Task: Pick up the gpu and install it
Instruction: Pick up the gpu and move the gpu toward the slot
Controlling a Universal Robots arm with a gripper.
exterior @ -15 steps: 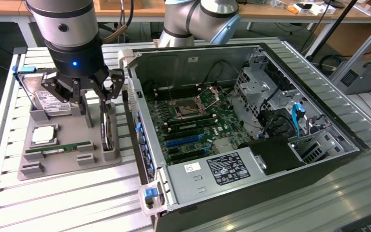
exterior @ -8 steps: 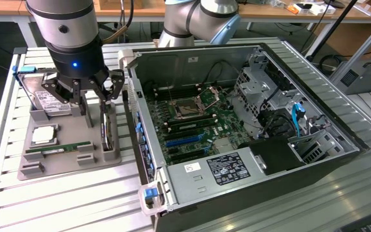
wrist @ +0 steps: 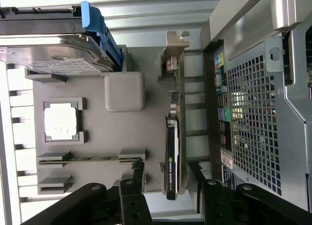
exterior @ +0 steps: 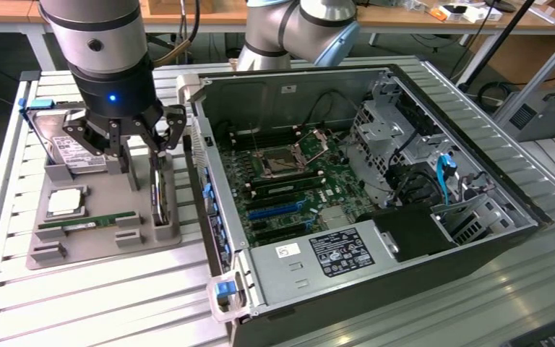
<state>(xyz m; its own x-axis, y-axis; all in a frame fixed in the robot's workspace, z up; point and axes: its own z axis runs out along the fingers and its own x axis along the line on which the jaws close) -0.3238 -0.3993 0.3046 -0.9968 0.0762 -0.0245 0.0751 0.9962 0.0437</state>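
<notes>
In the exterior view the gripper hangs open over the grey tray on the surface, just beside the open case. The gpu stands on edge in its tray holder, under the finger nearer the case, and nothing is held. In the wrist view the gpu runs edge-on between the spread fingers. The gripper straddles its cooler end, and the silver bracket is at the far end. Both fingers look clear of the card. To grasp it well, the card should be centred between the pads and the gripper brought straight down. The pads should then close on the flat faces, keeping clear of the holder posts and the RAM stick. A square grip should keep the card from tilting as it lifts out.
</notes>
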